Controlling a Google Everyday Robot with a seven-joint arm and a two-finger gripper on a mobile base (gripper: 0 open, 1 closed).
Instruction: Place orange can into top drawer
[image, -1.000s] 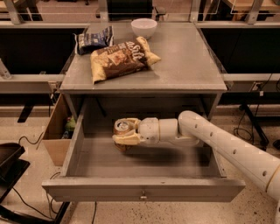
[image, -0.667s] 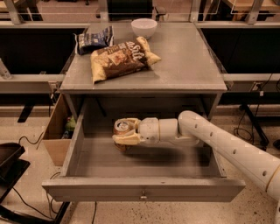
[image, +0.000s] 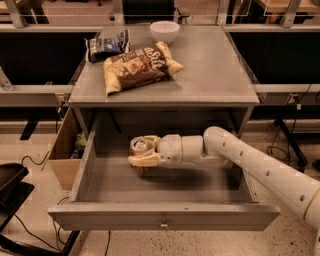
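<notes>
The top drawer (image: 165, 216) is pulled wide open under the grey cabinet top, its knob at the centre of the front panel. The orange can (image: 139, 148) stands upright inside the drawer at its back left, silver top and pull tab showing. My gripper (image: 144, 151) reaches in from the right on a white arm and is opening around the can, one pale finger behind it and one in front. The can's lower part is in shadow close to the drawer floor; I cannot tell whether it touches.
On the cabinet top (image: 215, 75) lie a brown chip bag (image: 140, 67), a dark blue snack bag (image: 107, 45) and a white bowl (image: 164, 31). A brown cardboard box (image: 65, 150) stands on the floor left of the drawer. Cables run across the floor at both sides.
</notes>
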